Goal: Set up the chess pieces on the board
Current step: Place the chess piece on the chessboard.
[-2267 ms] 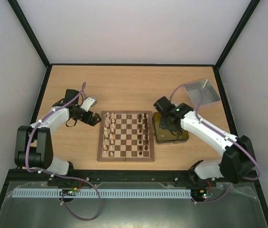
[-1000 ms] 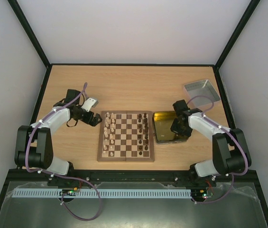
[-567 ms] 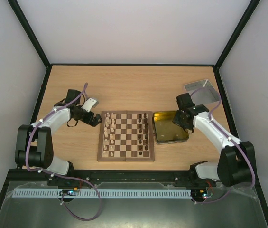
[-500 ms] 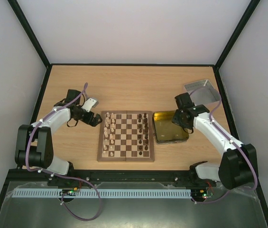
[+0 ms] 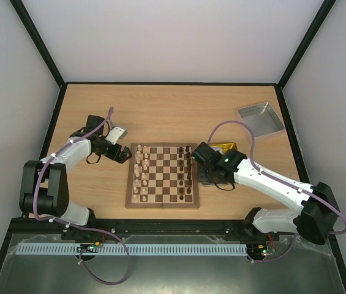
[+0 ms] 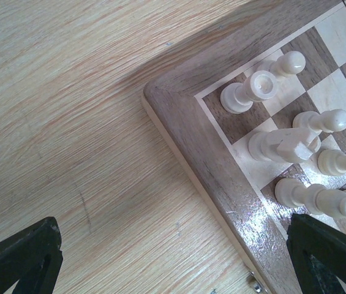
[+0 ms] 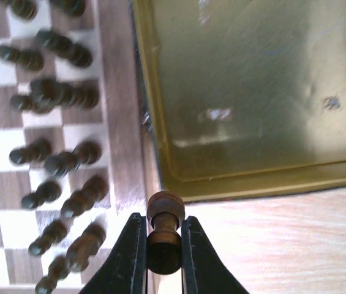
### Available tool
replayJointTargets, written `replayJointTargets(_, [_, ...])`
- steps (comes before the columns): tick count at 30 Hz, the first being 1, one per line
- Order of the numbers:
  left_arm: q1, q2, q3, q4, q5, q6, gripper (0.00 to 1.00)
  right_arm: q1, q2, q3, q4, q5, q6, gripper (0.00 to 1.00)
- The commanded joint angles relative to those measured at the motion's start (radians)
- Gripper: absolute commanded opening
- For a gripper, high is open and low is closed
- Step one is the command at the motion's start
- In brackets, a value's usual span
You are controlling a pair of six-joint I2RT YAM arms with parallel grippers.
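Observation:
The board [image 5: 163, 177] lies mid-table, with pale chess pieces [image 5: 141, 174] in its left columns and dark ones [image 5: 185, 174] in its right columns. My right gripper [image 5: 198, 154] hangs over the gap between the board's right border [image 7: 120, 122] and the gold tin, shut on a dark brown rook [image 7: 163, 236] held by its stem. Blurred dark pieces [image 7: 62, 95] stand just to its left. Off the board's far-left corner [image 6: 203, 147], my left gripper [image 5: 124, 153] stands open and empty over bare table, near cream pieces [image 6: 249, 92].
The gold tin [image 5: 225, 147] sits right of the board, partly hidden under the right arm; its inside [image 7: 252, 92] shows no pieces. A silver-grey tray [image 5: 259, 118] lies at the far right. Black frame rails border the table.
The right arm has swung left from the tin's far right corner to the board's right edge, carrying the dark rook. The left arm has not moved.

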Motion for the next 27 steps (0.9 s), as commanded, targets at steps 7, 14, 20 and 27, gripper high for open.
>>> replayJointTargets(7, [-0.009,0.013,0.003,-0.005,-0.011,-0.007,1.0,0.226,0.046,0.033,-0.052,0.004,0.136,0.02])
replayJointTargets(14, [-0.009,0.008,-0.002,-0.005,-0.011,-0.007,1.0,0.312,0.1,0.011,-0.022,-0.014,0.168,0.02])
replayJointTargets(20, [-0.009,0.007,-0.003,-0.004,-0.013,-0.007,1.0,0.32,0.119,0.003,-0.003,-0.025,0.165,0.02])
replayJointTargets(27, [-0.009,0.004,-0.005,-0.003,-0.015,-0.005,1.0,0.32,0.14,-0.015,0.027,-0.045,0.154,0.02])
